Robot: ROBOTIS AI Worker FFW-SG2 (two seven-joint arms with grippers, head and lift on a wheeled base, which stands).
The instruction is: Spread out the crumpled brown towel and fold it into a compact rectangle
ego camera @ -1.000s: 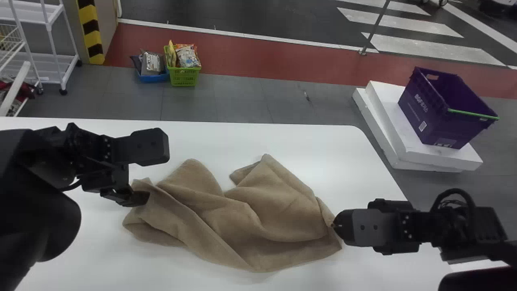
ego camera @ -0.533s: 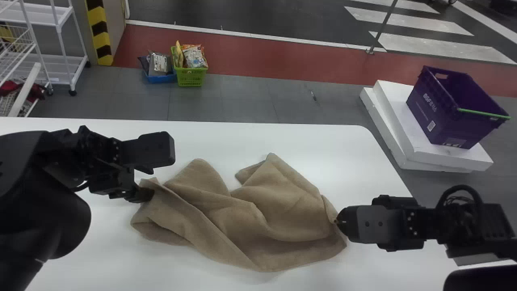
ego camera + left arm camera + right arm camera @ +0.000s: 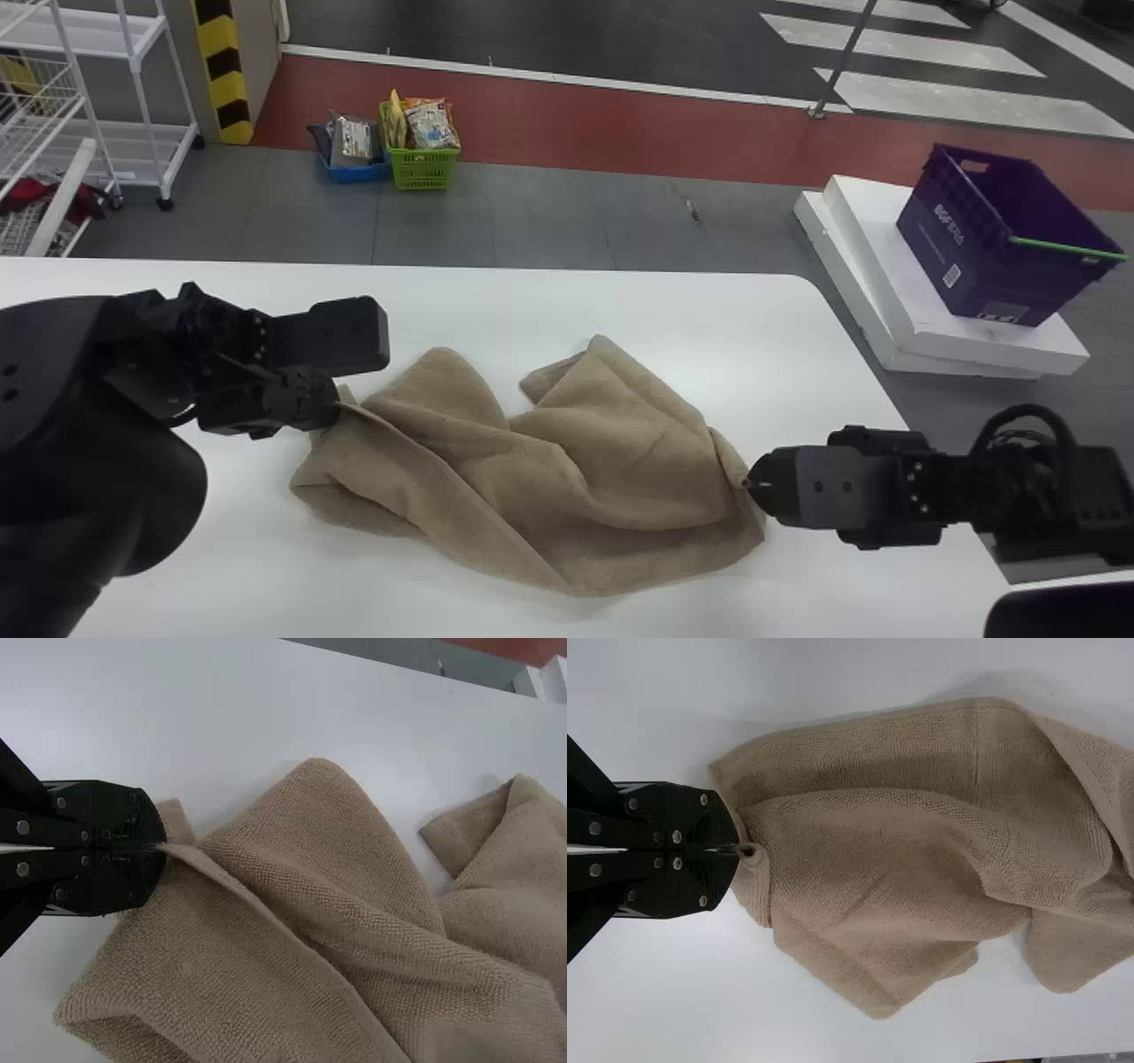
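Note:
The brown towel (image 3: 567, 478) lies rumpled in loose folds on the white table. At its left end my left gripper (image 3: 335, 406) is shut on an edge of the cloth; in the left wrist view the closed left gripper (image 3: 162, 848) pinches a raised hem of the towel (image 3: 292, 904). My right gripper (image 3: 749, 484) holds the towel's right end. Seen from the right wrist, the right gripper (image 3: 737, 850) is shut on a small curled bit of the towel (image 3: 877, 859).
The white table (image 3: 691, 310) extends around the cloth. Beyond its far edge, a green basket (image 3: 423, 168) and a blue basket (image 3: 354, 173) stand on the floor. A purple crate (image 3: 983, 248) sits on white blocks past the table's right side.
My left gripper has closed on the towel's left edge, its lower finger swinging up toward the other. The whole head view has shifted slightly; the right gripper keeps its hold.

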